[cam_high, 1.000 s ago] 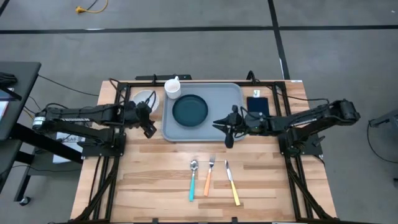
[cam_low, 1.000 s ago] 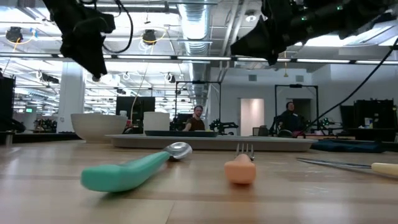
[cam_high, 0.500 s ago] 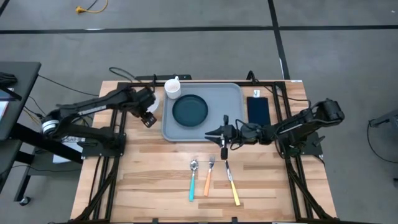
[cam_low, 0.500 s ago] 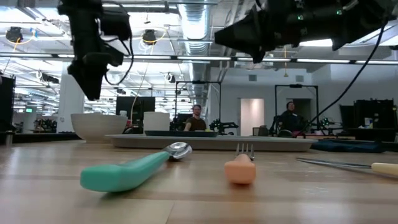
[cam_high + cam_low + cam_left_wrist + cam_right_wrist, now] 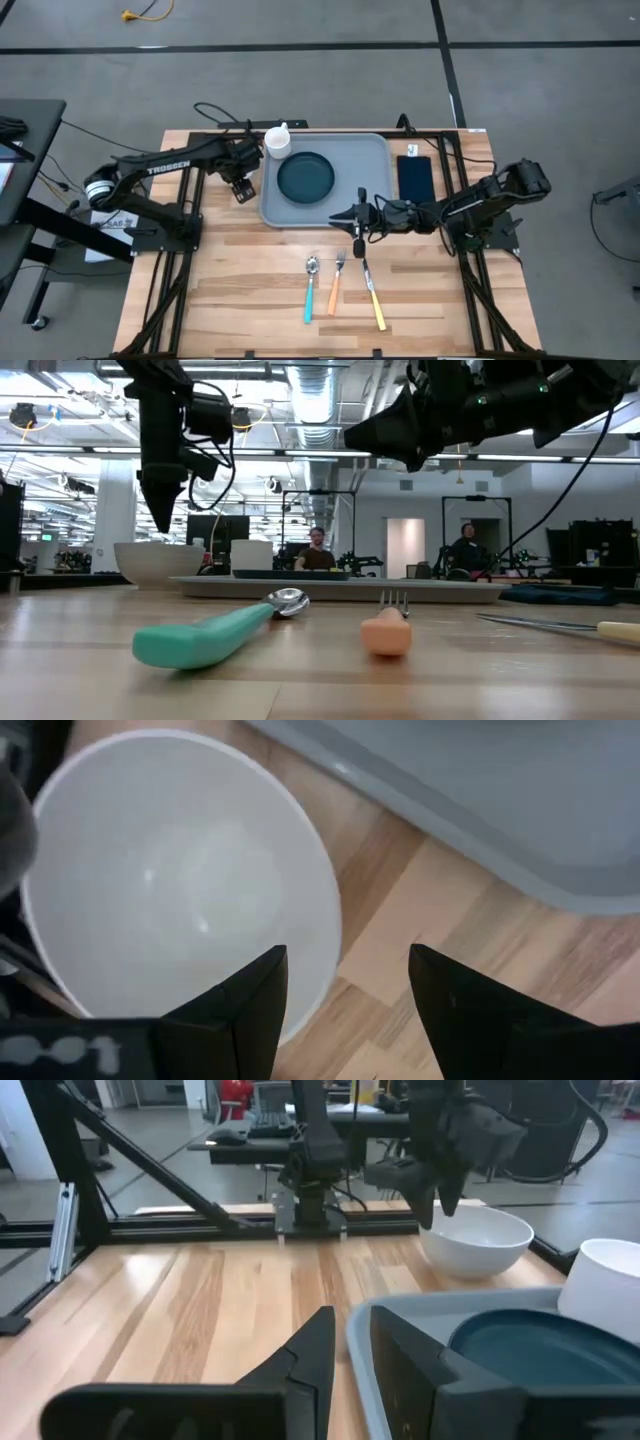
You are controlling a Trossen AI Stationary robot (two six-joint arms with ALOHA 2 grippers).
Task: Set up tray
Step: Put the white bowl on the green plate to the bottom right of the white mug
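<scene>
Your left gripper (image 5: 345, 1010), fingers half open, hangs over the white bowl (image 5: 180, 870) just beside the tray (image 5: 375, 160), which lies lengthwise along the tabletop's far edge, while your right gripper (image 5: 358, 222), fingers nearly closed and empty, waits at the tray's near rim.

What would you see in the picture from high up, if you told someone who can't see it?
Looking straight down on a wooden table, a grey-blue tray holds a dark plate and a white cup. The left tool hangs beside the tray, the right tool at its near edge. A spoon, fork and knife lie in front.
</scene>
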